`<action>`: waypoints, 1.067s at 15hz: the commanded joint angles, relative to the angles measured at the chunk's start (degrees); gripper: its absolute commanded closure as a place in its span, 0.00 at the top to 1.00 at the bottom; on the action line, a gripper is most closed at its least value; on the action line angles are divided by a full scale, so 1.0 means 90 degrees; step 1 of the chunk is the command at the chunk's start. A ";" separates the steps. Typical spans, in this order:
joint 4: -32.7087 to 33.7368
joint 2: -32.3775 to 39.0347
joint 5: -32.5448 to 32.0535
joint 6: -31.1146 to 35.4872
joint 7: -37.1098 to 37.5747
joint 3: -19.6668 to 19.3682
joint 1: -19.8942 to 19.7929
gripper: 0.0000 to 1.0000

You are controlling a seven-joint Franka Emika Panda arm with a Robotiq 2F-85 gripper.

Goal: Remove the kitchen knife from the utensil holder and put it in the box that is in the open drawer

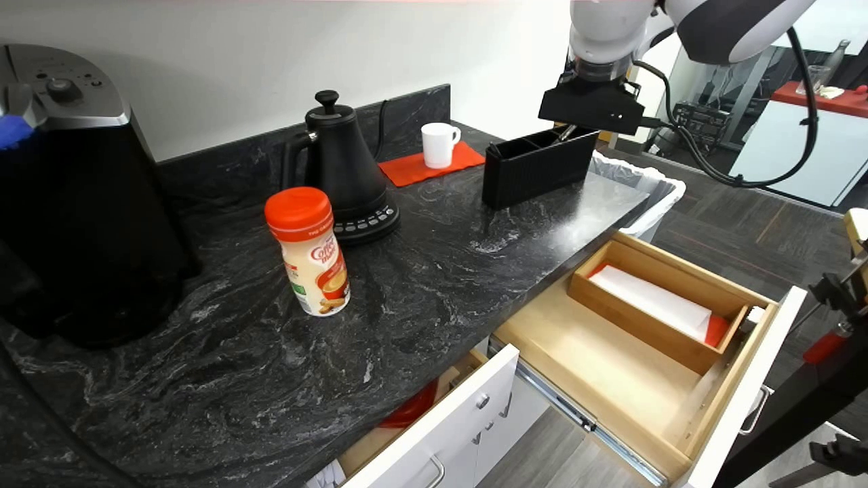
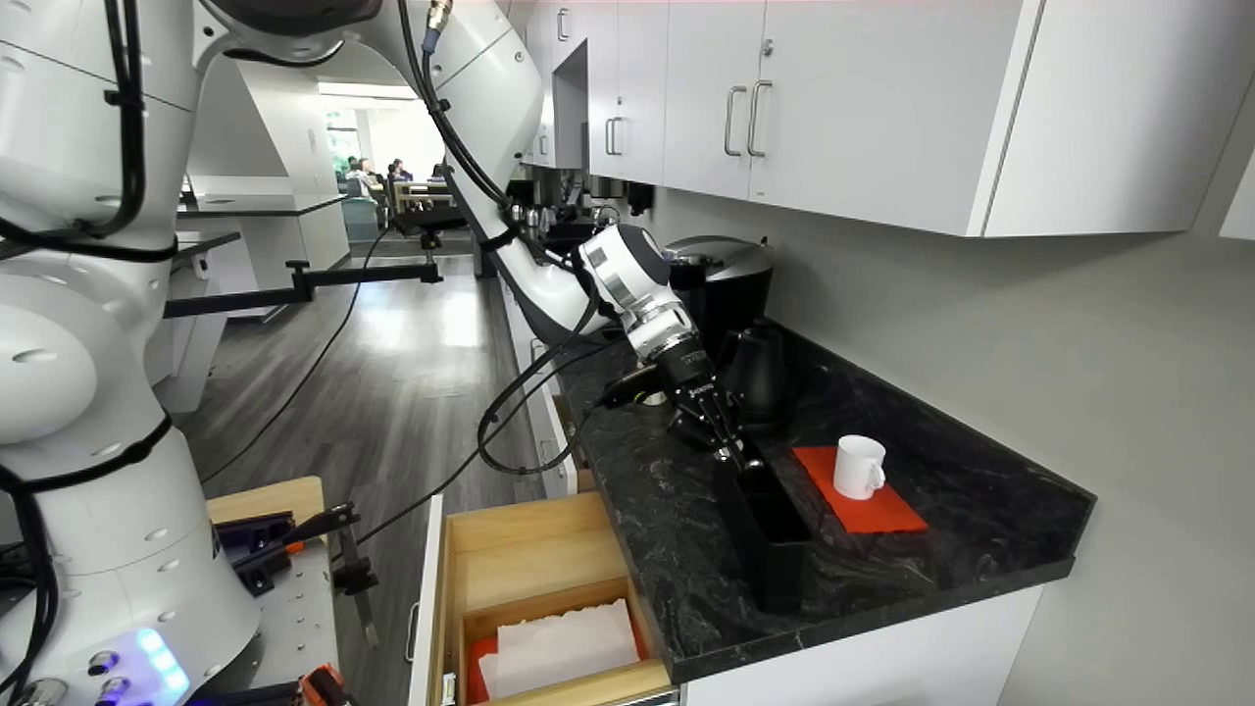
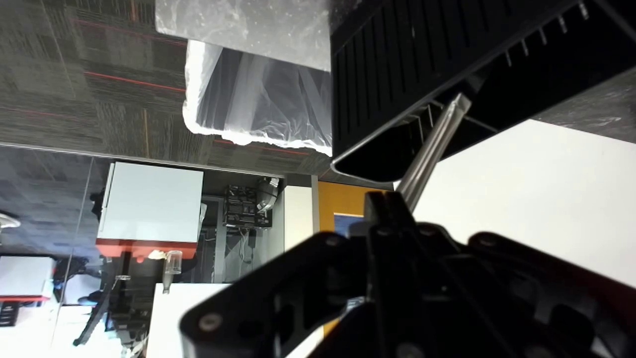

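The black utensil holder (image 1: 532, 173) stands near the counter's end. From it the kitchen knife's metal handle (image 3: 433, 146) leans out at a slant, its lower part lost in the dark holder. My gripper (image 3: 385, 195) is shut, with barely a line between its fingertips. The handle runs up to them and disappears behind the right-hand finger; whether it is pinched I cannot tell. In an exterior view the gripper (image 2: 733, 451) reaches down over the holder's far part. The box (image 1: 637, 320), lined with red and white, lies inside the open drawer (image 1: 603, 346), below the counter.
A white mug (image 1: 437, 146) on a red cloth (image 1: 400, 171), a black kettle (image 1: 346, 163) and a creamer bottle (image 1: 313, 261) share the counter. A bagged bin (image 3: 258, 94) stands past the counter's end. Another drawer (image 1: 441, 427) is partly pulled out.
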 commanded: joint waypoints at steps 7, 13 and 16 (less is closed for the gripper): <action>-0.0147 -0.0165 -0.0589 -0.0295 -0.0023 -0.0063 0.0099 0.63; -0.0181 -0.0147 -0.1113 -0.0269 0.0041 -0.0041 0.0004 1.00; -0.0208 -0.0142 -0.1197 -0.0276 0.0073 -0.0056 -0.0033 1.00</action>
